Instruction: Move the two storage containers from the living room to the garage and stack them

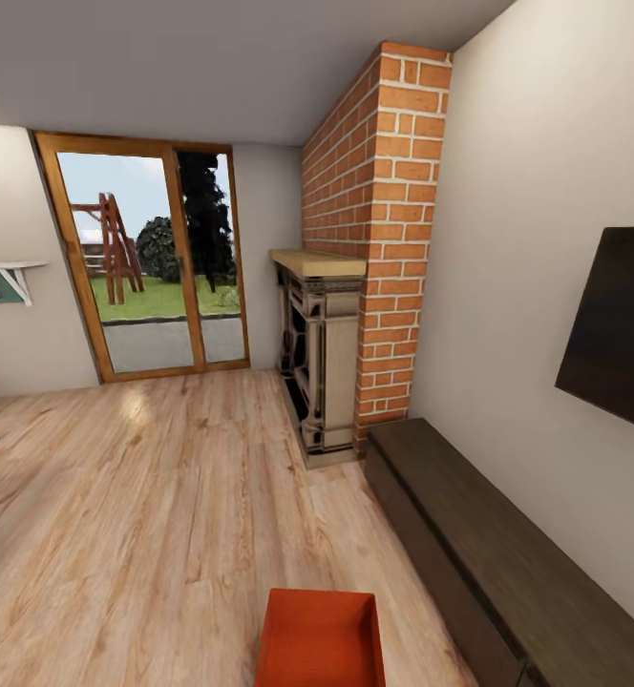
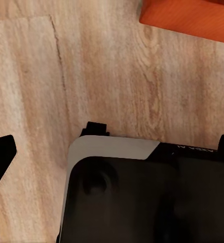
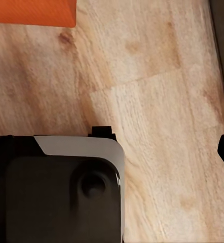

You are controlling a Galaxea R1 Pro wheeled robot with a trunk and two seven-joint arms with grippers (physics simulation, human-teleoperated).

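Note:
One orange-red storage container (image 1: 319, 637) sits on the light wood-plank floor (image 1: 155, 515) of the living room, at the bottom of the head view just ahead of me, open side up. A corner of it shows in the left wrist view (image 2: 193, 17) and in the right wrist view (image 3: 33, 11). The second container is out of view, and so is the garage. My left gripper (image 2: 114, 152) hangs open over my own dark base, one fingertip (image 2: 0, 157) at each side of its view. My right gripper (image 3: 112, 147) is open too, holding nothing.
A brick fireplace (image 1: 374, 248) with a wooden mantel stands ahead on the right. A long dark low cabinet (image 1: 489, 553) runs along the right wall under a black screen (image 1: 618, 324). A wood-framed glass door (image 1: 155, 267) faces a garden.

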